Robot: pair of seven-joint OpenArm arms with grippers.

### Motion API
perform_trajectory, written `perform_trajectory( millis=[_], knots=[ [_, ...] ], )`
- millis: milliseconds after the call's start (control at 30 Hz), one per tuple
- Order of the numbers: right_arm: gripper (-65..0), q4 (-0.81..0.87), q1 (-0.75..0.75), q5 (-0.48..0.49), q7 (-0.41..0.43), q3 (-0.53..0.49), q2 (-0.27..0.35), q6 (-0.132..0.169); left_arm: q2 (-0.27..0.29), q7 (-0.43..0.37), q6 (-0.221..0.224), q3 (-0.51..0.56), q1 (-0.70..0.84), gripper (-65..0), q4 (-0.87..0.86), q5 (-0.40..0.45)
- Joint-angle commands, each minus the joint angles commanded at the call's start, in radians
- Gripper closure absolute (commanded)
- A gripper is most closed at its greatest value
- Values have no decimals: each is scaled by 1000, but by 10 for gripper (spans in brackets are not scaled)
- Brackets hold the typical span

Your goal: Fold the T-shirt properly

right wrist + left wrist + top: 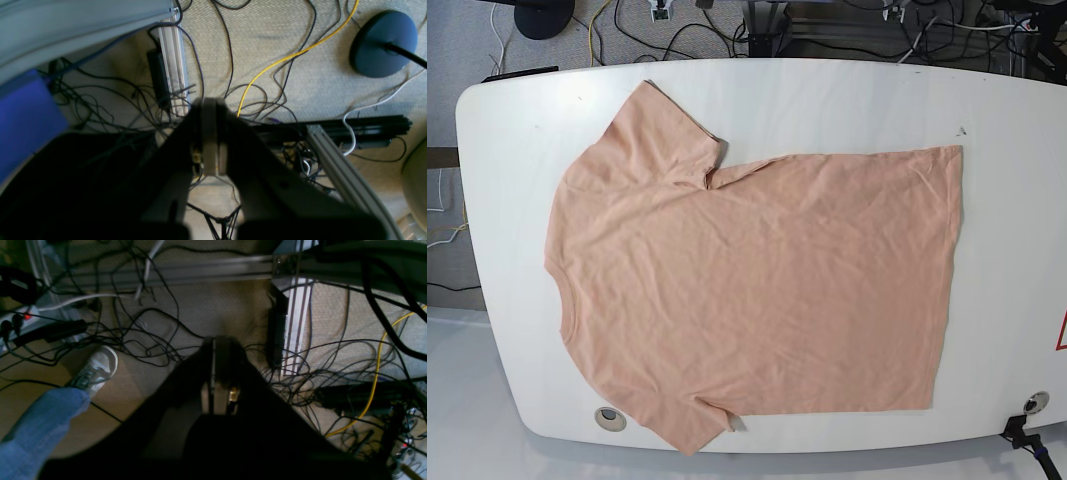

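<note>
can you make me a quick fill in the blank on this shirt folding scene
1. The peach T-shirt lies spread flat on the ____ table.
2. In the base view, the shirt's neckline points toward the ____ edge of the picture.
3. The left end effector and right end effector both hang over the floor with their jaws ____.
4. A ____ cable runs across the carpet in the right wrist view.

Missing words: white; left; shut; yellow

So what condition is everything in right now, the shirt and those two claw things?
T-shirt: spread flat on the white table, unfolded, lightly wrinkled.
Left gripper: shut, empty, off the table above floor cables.
Right gripper: shut, empty, also over the floor.
</note>
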Motion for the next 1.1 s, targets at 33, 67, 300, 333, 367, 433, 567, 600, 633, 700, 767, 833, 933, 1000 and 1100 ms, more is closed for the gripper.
perform_trajectory(
  millis=[33,67,300,333,367,433,567,600,633,700,767,833,933,1000,1100],
  knots=[
    [-3,29,-17,0,0,0,0,0,0,0,0,0,17,0,28,0],
    [-3,58,-34,0,0,0,0,0,0,0,0,0,28,0,49,0],
    [-3,204,-127,0,0,0,0,0,0,0,0,0,94,0,155,-2],
    [-3,221,-140,0,0,0,0,0,0,0,0,0,103,0,175,-2],
    [-3,236,-150,0,0,0,0,0,0,0,0,0,117,0,195,-2],
    [-3,265,-172,3,0,0,0,0,0,2,0,0,141,0,233,-2],
    [-3,350,-224,6,-26,0,0,0,0,3,0,0,180,0,296,-2],
    [-3,374,-236,8,-40,0,0,0,0,3,0,0,186,0,305,-2],
    [-3,397,-250,8,-44,0,0,0,0,3,0,0,193,0,311,-2],
    [-3,448,-282,8,-46,0,0,0,0,3,0,0,207,0,324,-2],
    [-3,500,-316,9,-46,0,0,0,0,3,0,-2,227,0,345,-3],
    [-3,542,-348,9,-46,0,0,0,0,3,0,-3,258,0,393,-3],
    [-3,620,-407,9,-46,0,0,0,0,3,0,-5,316,0,489,-3],
    [-3,672,-448,9,-46,0,0,0,0,3,0,-5,348,0,549,-3],
    [-3,750,-502,9,-46,0,0,0,-3,3,0,-5,399,0,632,-5]
  ],
)
